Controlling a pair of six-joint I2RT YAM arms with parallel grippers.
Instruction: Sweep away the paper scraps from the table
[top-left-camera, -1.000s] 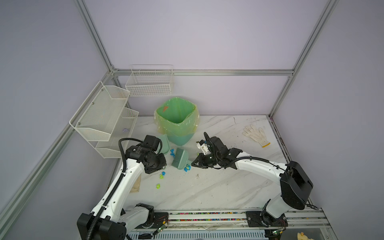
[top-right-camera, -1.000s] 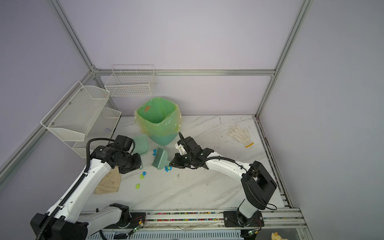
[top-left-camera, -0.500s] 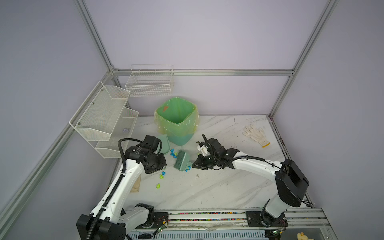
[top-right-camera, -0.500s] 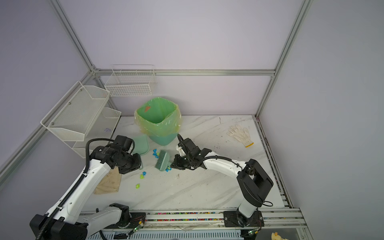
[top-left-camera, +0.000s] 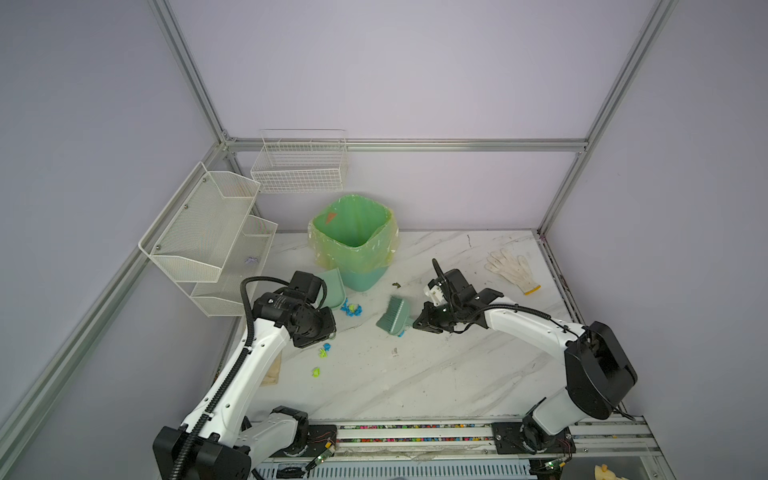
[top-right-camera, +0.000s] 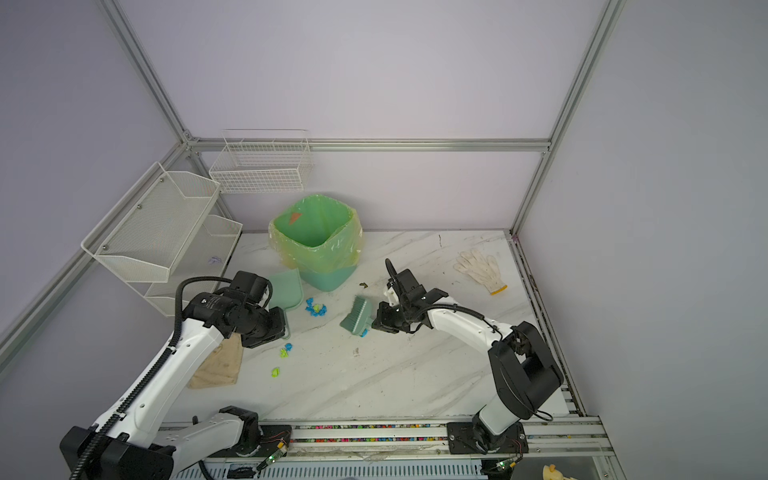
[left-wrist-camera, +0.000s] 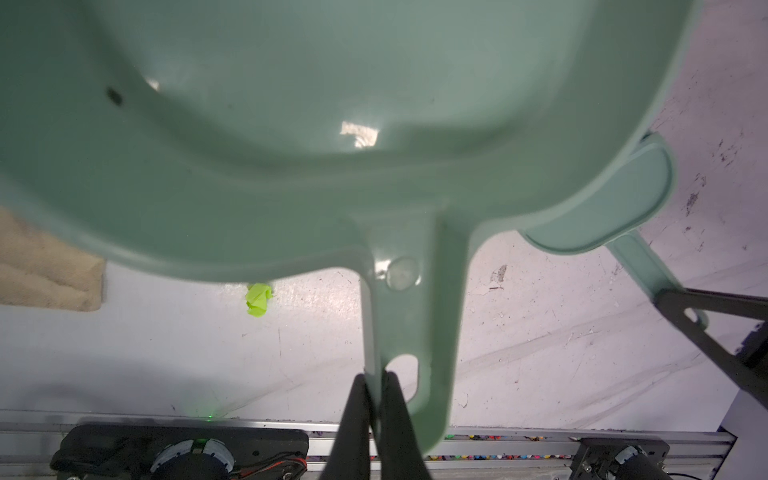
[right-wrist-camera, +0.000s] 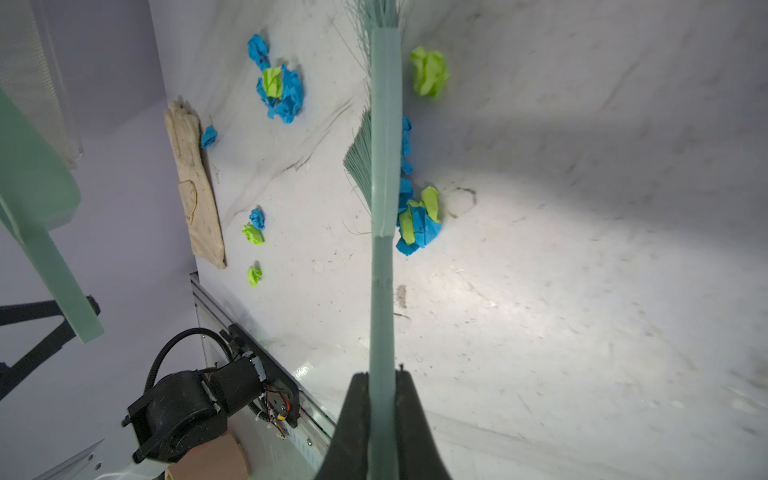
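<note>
In both top views the left arm bends in from the lower left, its left gripper (left-wrist-camera: 375, 382) pinching the dustpan (top-left-camera: 333, 286) handle. The right arm reaches in from the lower right, its right gripper (right-wrist-camera: 382, 377) clamped on the brush (top-left-camera: 394, 316) handle. Blue and yellow-green paper scraps (top-left-camera: 351, 309) lie mid-frame on the table (top-left-camera: 436, 374). One cluster sits between pan and brush, and some scraps touch the bristles.

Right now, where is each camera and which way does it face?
Top views: high above the base rail, looking down at the table, bin, left arm, right arm.
Left wrist: behind the left fingers, shut on the dustpan.
Right wrist: behind the right fingers, shut on the brush, facing the paper scraps.
Shared: dustpan, in every view.
</note>
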